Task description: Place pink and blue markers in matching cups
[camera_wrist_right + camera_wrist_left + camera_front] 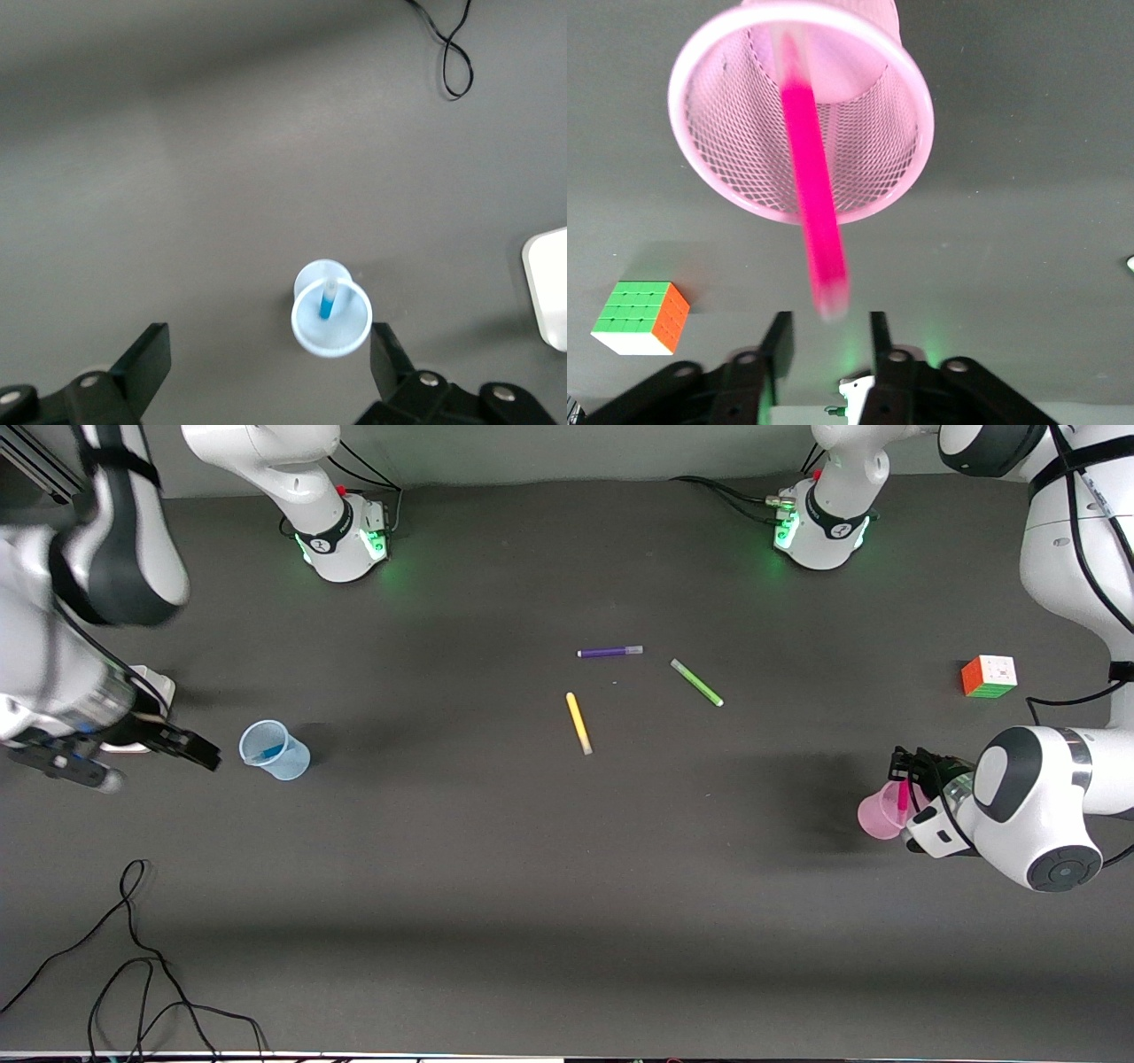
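I read both pens as already dropped: the pink marker (815, 204) stands tilted in the pink mesh cup (709, 168) near the table edge at the left arm's end, just below the left gripper (828, 332), whose fingers are spread and hold nothing, while the blue marker (327, 304) sits in the blue cup (331, 329) near the edge at the right arm's end, with the right gripper (270, 354) beside it, fingers wide apart and empty. Both markers look light, stiff and smooth, best pinched mid-barrel, and the cups look light enough to tip if nudged. The pink marker's top end is blurred in the left wrist view, its lower end is hard to make out, and the left arm covers part of the pink cup from the front.
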